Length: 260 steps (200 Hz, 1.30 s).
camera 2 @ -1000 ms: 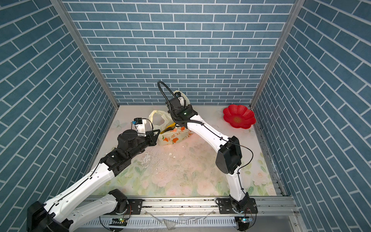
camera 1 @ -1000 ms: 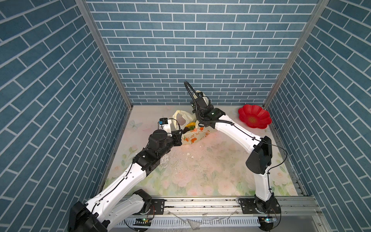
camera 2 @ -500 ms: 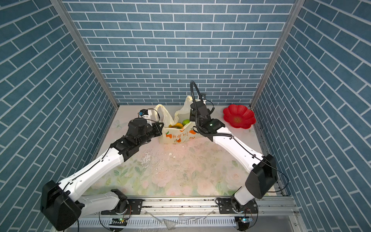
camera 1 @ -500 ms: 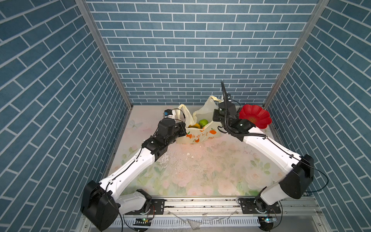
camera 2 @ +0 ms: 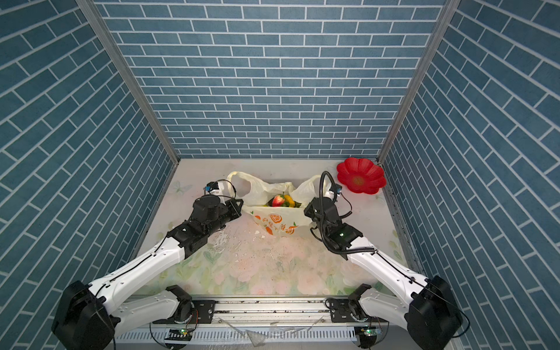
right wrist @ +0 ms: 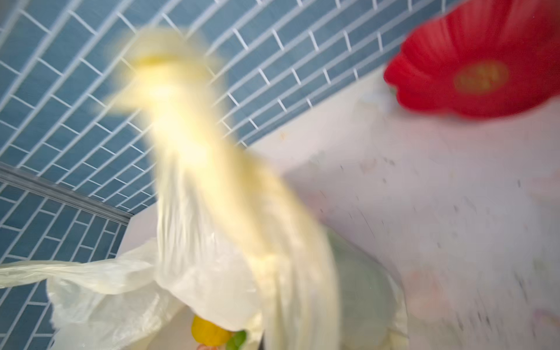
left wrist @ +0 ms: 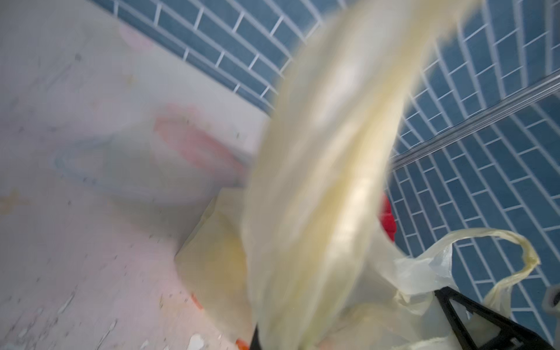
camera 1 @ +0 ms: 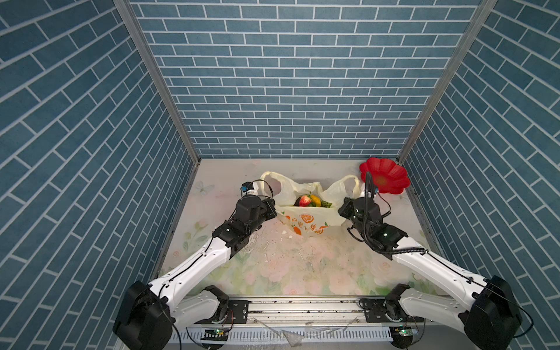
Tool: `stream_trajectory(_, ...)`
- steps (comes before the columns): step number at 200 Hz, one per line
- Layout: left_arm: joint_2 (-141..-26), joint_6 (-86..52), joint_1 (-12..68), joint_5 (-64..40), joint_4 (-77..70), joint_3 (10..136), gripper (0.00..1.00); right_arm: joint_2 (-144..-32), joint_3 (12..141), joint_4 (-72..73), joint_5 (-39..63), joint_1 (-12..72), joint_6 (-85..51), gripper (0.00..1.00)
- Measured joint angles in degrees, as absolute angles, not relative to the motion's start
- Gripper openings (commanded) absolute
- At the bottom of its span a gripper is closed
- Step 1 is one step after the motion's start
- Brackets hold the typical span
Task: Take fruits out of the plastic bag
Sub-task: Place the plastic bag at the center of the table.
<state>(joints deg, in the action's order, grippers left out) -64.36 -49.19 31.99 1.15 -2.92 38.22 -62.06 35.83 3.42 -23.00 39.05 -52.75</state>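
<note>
Left hand (camera 1: 273,209), right hand (camera 1: 341,209), gripping plastic bag (camera 1: 306,222) between

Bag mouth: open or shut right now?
Open. The plastic bag is stretched between the left gripper and right gripper, both shut on its rim; a strawberry and a yellow fruit show inside.

Thin, crinkly, translucent cream film: plastic bag (camera 1: 306,222). Glossy smooth red plastic: flower-shaped plate (camera 1: 391,177), 1 o'clock. Matt, scuffed floral print: tabletop (camera 1: 288,266).
</note>
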Motion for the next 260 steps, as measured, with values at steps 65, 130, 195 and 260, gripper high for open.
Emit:
stream_trajectory(65,-69.9,-51.2,32.3,-3.6,-0.5,35.0,0.66,-60.2,26.0,8.2,-21.6,38.8,-61.4,0.00)
stream_trajectory(130,-54.8,-42.2,34.3,4.5,26.7,46.7,0.90,-60.3,28.8,8.1,-21.6,39.1,-58.5,0.00)
stream_trajectory(195,-56.5,-32.4,38.2,11.3,51.7,66.7,0.90,-61.8,31.6,8.1,-22.3,40.8,-55.1,0.00)
stream_trajectory(260,-83.5,-24.5,48.7,19.6,52.9,88.3,0.90,-61.7,31.6,8.1,-23.5,42.5,-53.9,0.00)
